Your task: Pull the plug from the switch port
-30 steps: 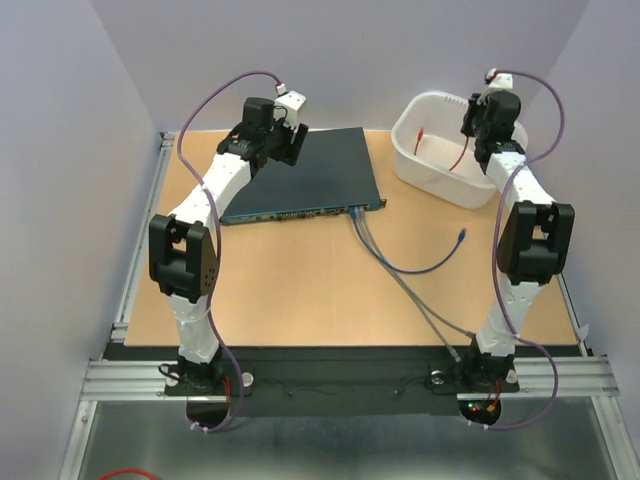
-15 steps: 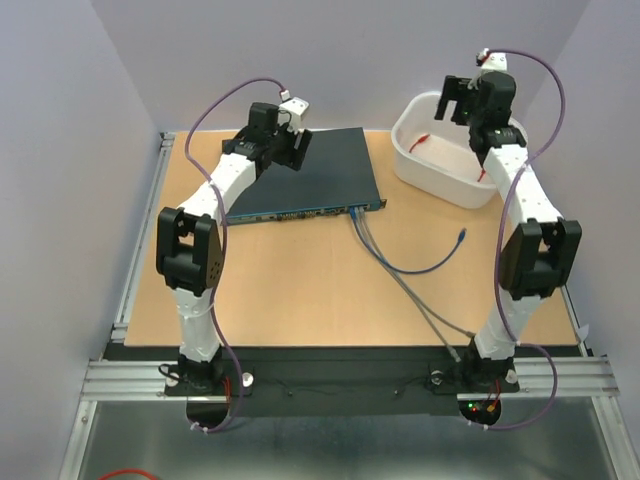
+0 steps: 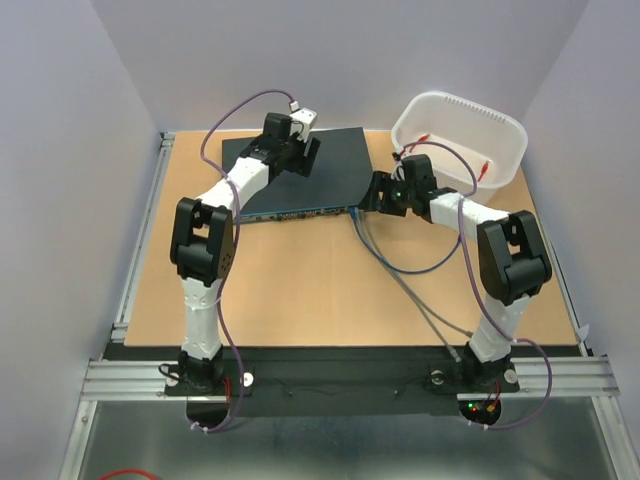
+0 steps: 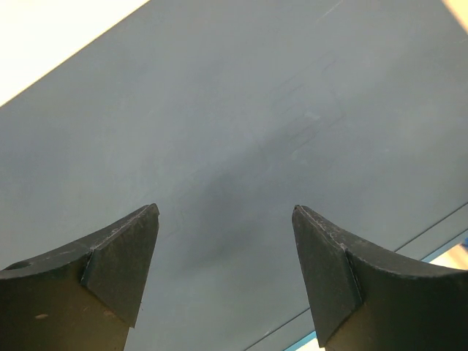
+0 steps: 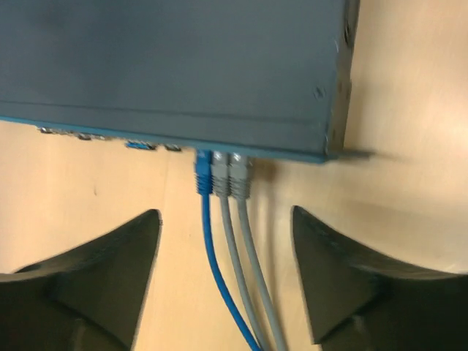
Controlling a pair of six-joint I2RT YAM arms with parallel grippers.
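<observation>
The dark blue-grey switch lies flat at the back middle of the table. Three plugs sit side by side in its front edge near the right end: a blue plug and two grey plugs. Their cables trail toward the near right. My right gripper is open, low over the table, with the three cables between its fingers just short of the plugs; in the top view it is at the switch's right front corner. My left gripper is open just above the switch top; in the top view it is over the back left part.
A white plastic tub with red cables inside stands at the back right, close behind my right arm. The blue cable loops out on the table beneath my right forearm. The grey cables run to the near table edge.
My right arm has swung from above the tub down to the switch's right front corner. The tub has not shifted. My left gripper has moved a little right over the switch.
</observation>
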